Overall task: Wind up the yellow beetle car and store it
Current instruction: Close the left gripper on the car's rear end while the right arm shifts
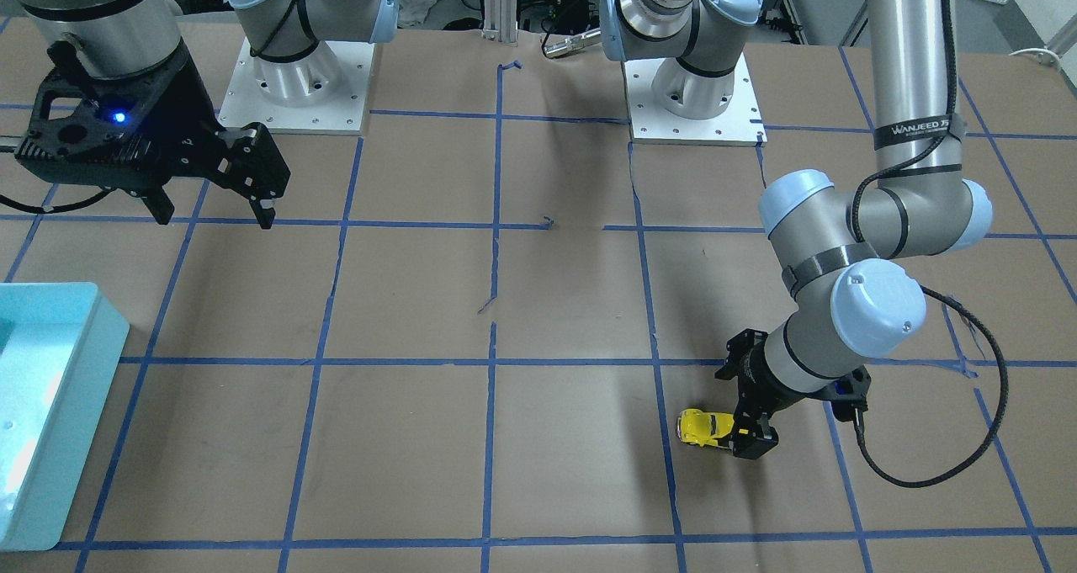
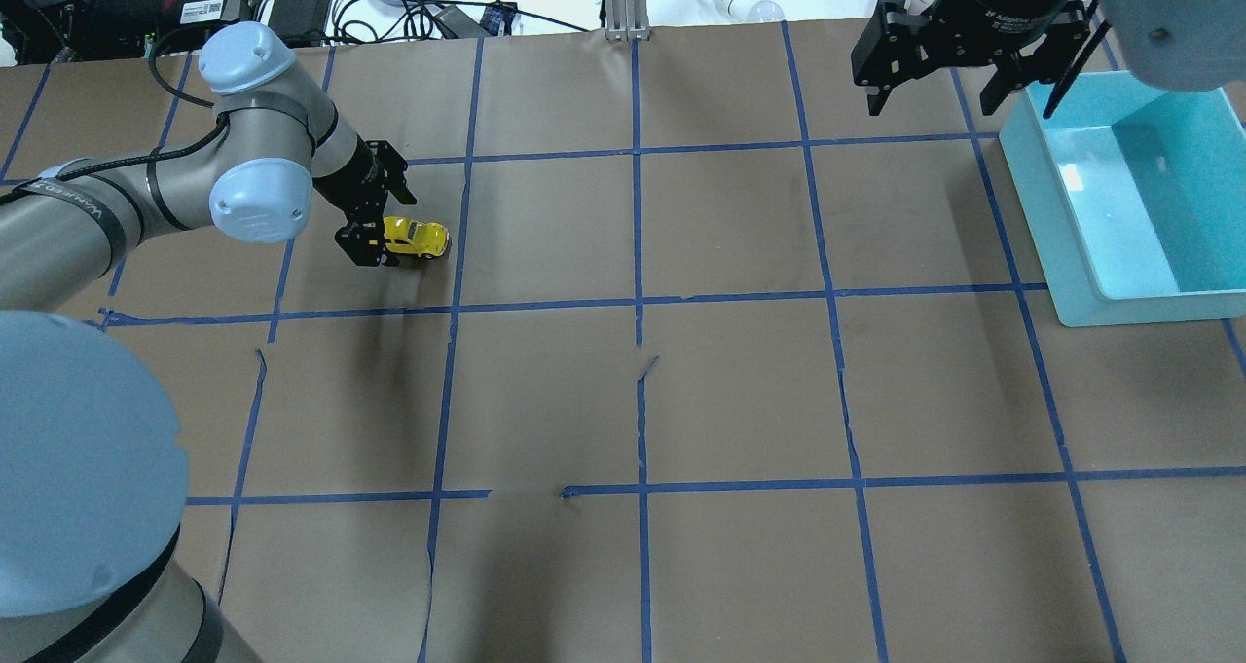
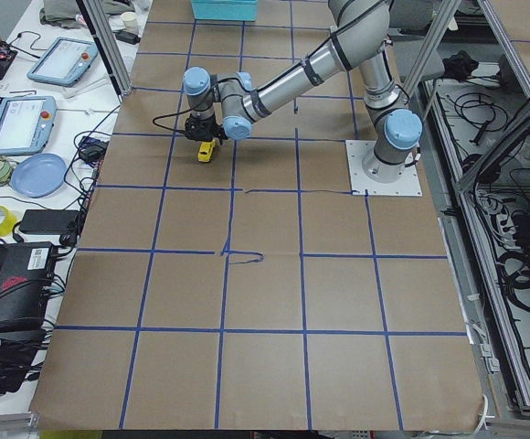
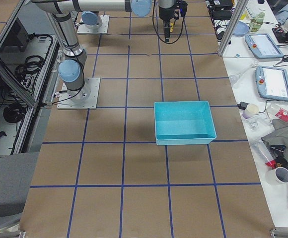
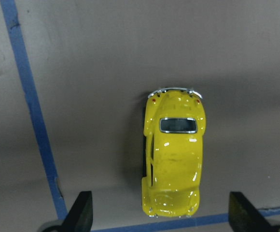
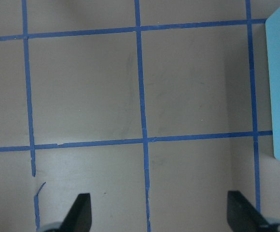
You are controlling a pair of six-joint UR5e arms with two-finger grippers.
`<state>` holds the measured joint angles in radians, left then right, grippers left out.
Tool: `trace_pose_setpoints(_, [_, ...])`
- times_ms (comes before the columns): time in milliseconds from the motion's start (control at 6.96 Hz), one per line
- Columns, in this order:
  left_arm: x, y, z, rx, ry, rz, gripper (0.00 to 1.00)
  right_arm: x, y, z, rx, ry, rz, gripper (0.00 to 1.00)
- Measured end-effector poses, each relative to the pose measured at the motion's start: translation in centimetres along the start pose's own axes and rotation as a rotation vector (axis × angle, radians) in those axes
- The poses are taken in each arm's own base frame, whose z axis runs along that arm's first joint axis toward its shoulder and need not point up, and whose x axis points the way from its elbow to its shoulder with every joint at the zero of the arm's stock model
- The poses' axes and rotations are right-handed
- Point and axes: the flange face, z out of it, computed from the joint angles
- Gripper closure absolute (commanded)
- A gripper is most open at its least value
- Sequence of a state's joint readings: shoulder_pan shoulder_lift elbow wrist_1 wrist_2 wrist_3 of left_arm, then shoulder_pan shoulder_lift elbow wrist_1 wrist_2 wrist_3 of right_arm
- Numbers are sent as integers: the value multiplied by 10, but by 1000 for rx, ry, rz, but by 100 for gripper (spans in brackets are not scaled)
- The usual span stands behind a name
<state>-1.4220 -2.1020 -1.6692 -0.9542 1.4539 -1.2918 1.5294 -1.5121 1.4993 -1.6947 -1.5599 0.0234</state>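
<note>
A large table covered with brown paper (image 2: 740,390) carries a grid of blue tape lines (image 2: 638,254). A long white workbench (image 3: 100,96) stands beside one end, with a round light-blue plate (image 3: 38,174) on it. Black cables (image 3: 521,265) lie along the other side, and a grey chair (image 4: 2,191) stands on the grey floor (image 4: 37,131).

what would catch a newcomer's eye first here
The bright yellow beetle car stands out on the brown table, on the robot's left side, below the fingers of the open left gripper without being clamped. Next is the turquoise bin at the opposite end, with the open right gripper hovering near it.
</note>
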Motion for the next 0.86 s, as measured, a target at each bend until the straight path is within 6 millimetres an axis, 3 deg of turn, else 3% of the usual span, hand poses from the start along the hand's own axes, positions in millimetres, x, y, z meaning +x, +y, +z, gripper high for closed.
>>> trace_pose_setpoints(144, [3,-2,9,2,2,-2,23,12,-4,1,0,0,22,0])
trace_pose_setpoints(288, [5,-4,14,4,7,-5,76,21,-5,0,-1,3,39,0])
trace_pose_setpoints(431, [6,-4,16,5,11,-9,93,24,-3,-4,0,5,45,0])
trace_pose_setpoints(575, [6,-5,15,6,15,-11,100,23,1,-10,4,5,46,0])
trace_pose_setpoints(862, [8,-4,8,9,34,-6,100,11,12,-24,23,-1,46,0])
